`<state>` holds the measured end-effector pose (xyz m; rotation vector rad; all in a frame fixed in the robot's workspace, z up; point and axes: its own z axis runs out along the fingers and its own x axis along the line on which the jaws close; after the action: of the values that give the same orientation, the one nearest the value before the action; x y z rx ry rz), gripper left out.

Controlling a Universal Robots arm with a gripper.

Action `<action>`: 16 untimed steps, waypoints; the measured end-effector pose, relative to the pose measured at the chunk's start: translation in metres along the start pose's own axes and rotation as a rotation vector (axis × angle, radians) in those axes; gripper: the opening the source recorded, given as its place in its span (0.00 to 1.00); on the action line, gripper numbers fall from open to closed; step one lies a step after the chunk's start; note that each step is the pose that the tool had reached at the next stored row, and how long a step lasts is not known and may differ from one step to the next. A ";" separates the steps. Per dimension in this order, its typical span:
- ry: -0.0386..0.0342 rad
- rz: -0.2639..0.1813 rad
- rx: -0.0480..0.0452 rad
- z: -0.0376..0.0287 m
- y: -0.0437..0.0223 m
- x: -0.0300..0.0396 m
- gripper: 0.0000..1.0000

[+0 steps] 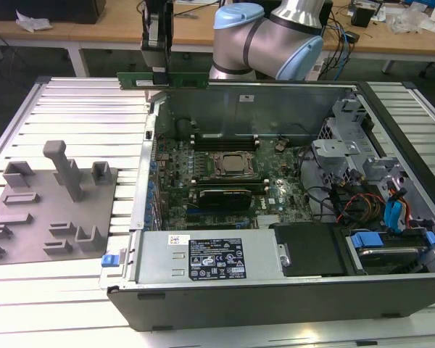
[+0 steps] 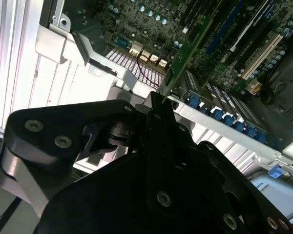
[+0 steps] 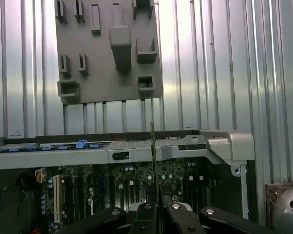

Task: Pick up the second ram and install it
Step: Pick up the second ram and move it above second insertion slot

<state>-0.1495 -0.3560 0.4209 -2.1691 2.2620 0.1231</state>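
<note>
In the upper left-of-middle of the exterior view, the gripper [image 1: 159,71] is clamped on the top edge of the second ram [image 1: 181,80]. The stick hangs level in the air over the far left corner of the open computer case [image 1: 275,297], well clear of the motherboard [image 1: 225,210] (both wrist views look along its thin edge). To carry it well, I judge, the stick should stay upright and level, its long edge parallel to the slots by the processor socket [image 1: 230,165], with a firm grip so it cannot twist.
</note>
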 end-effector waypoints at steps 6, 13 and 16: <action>-0.0001 0.000 0.0000 0.0052 -0.0018 0.0003 0.14; 0.0000 0.000 -0.0001 0.0113 -0.0048 0.0005 0.14; -0.0001 0.000 0.0000 0.0135 -0.0061 0.0005 0.14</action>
<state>-0.1442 -0.3559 0.4071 -2.1692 2.2618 0.1232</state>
